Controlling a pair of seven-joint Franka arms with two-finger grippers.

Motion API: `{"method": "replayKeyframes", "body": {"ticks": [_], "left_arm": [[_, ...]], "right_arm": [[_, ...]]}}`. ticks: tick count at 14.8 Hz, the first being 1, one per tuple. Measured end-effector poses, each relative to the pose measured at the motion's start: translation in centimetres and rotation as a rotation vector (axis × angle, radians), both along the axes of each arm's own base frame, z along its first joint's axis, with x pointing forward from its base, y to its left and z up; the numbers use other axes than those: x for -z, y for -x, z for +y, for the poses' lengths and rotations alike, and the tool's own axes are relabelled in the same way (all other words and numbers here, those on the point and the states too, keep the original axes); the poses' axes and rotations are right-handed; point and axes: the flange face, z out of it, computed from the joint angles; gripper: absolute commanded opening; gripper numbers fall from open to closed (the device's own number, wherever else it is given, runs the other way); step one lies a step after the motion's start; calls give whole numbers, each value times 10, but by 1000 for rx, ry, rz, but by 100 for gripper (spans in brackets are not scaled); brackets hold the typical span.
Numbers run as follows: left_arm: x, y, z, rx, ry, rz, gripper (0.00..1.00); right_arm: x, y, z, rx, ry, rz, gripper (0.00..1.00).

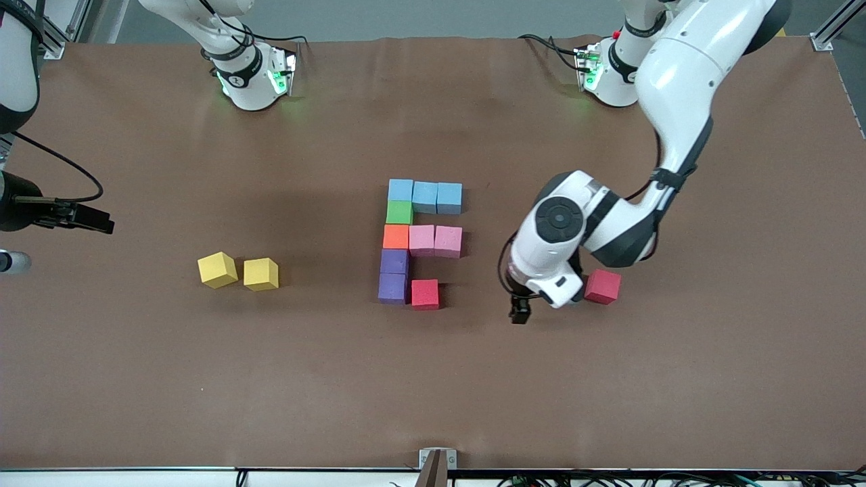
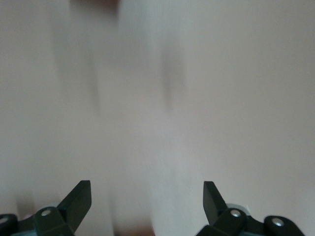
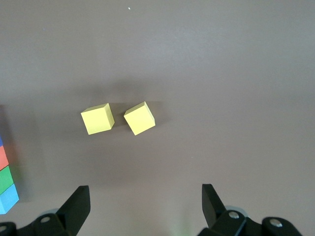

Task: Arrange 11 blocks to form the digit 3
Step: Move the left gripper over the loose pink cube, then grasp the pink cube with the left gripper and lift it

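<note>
Front view shows ten blocks [image 1: 421,240] placed; one red block [image 1: 602,286] waits beside the wide-open, empty left tool [image 1: 519,312]. Right tool [image 3: 142,206] waits open.

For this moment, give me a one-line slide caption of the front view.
Ten blocks form an unfinished digit 3; open left gripper beside the loose red block; right arm waits; two yellow cubes apart.

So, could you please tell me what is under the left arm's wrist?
A loose red block sits on the table there, beside the open left gripper; the wrist covers its near edge.
</note>
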Motion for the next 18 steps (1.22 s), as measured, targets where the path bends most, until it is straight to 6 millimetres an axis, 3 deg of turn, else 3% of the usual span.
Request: {"method": "replayKeyframes", "body": {"ticks": [5, 8, 13, 18], "left_arm": [[22, 10, 99, 56, -84, 77, 100], [46, 19, 140, 132, -103, 136, 100], [55, 18, 172, 172, -97, 149, 100], [59, 17, 184, 227, -92, 149, 100]], "right_arm": [[-7, 0, 7, -9, -12, -10, 100], [-5, 5, 14, -13, -44, 29, 100], [-10, 18, 11, -7, -42, 12, 100], [-49, 48, -5, -24, -47, -34, 100]]}}
